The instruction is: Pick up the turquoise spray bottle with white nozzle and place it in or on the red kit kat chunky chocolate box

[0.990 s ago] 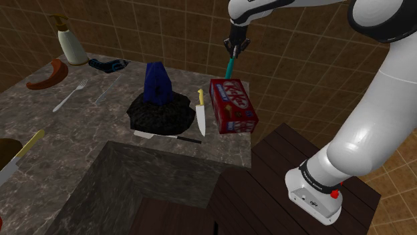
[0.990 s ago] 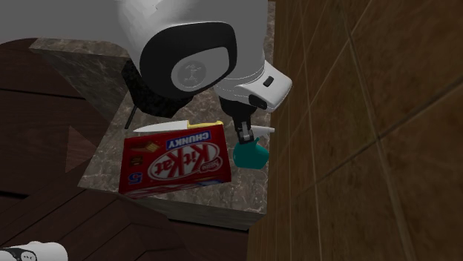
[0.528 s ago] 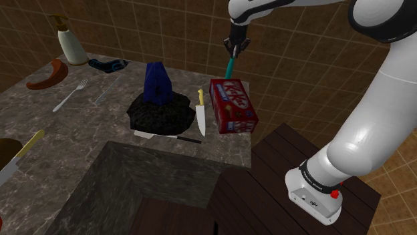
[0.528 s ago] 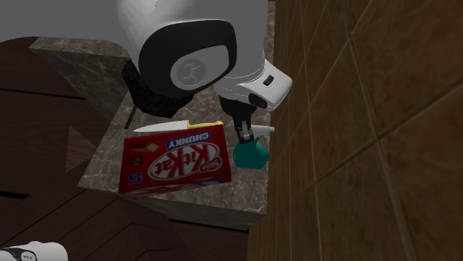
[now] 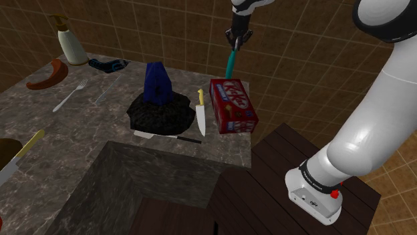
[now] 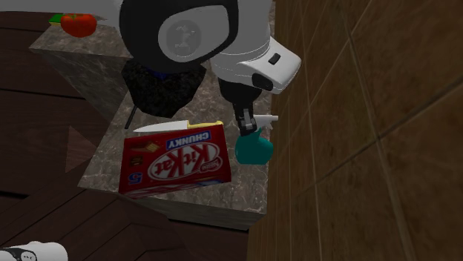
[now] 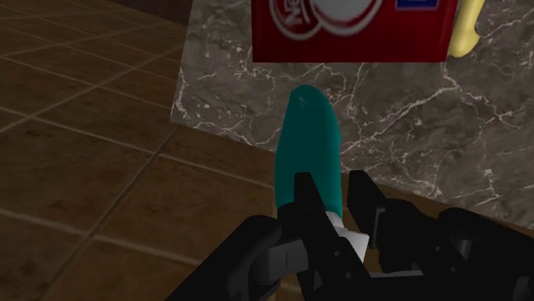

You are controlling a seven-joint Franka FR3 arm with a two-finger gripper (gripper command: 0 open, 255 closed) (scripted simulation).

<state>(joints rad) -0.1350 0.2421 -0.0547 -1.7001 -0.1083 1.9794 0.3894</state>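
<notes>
Fingers [image 7: 305, 205] clasp the turquoise spray bottle [image 7: 308, 145] — second exterior view reveals its white nozzle [image 6: 266, 119].

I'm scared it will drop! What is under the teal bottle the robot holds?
The grey marble countertop, just beside the red Kit Kat box. The teal spray bottle itself covers the spot straight below it.

spray bottle [image 7: 310, 145], in gripper [image 7: 332, 195]: smooth teal, faint sheen | gripper: matt black | countertop [image 7: 402, 120] beneath gripper: grey white-veined stone, polished | box [image 7: 342, 38] past the bottle's base: glossy red print | wall tiles [image 5: 301, 60]: brown, dull | stand [image 5: 267, 173]: dark wood planks, matt
</notes>
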